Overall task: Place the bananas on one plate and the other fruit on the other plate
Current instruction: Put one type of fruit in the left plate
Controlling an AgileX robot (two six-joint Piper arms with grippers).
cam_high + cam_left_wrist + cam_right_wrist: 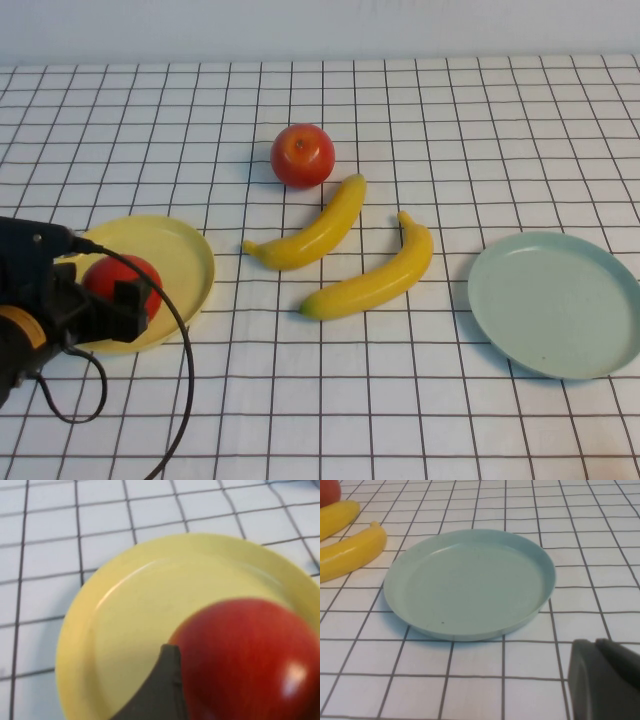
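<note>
A bench (420, 400) covered in a white cloth with a black grid fills the high view. On its right side lies a pale mint-green plate (556, 303) with nothing on it. On its left side lies a yellow plate (175, 255), holding one red apple (122, 284) toward its near edge. Between the plates, near the middle of the bench, two yellow bananas lie close together but apart, both slanting the same way: the farther banana (313, 229) and the nearer banana (375, 274), which sits closer to the mint-green plate. Just beyond the farther banana's upper tip rests a second red apple (302, 155), directly on the cloth. The left end effector (118, 300) hangs over the near part of the yellow plate, right at the apple there; its fingers stand spread wide, one dark finger (160, 692) beside the apple's flank, and whether it touches the fruit cannot be told. The right end effector (605, 680) is out of the high view; its wrist camera shows it near the mint-green plate, fingers closed together, holding nothing.
</note>
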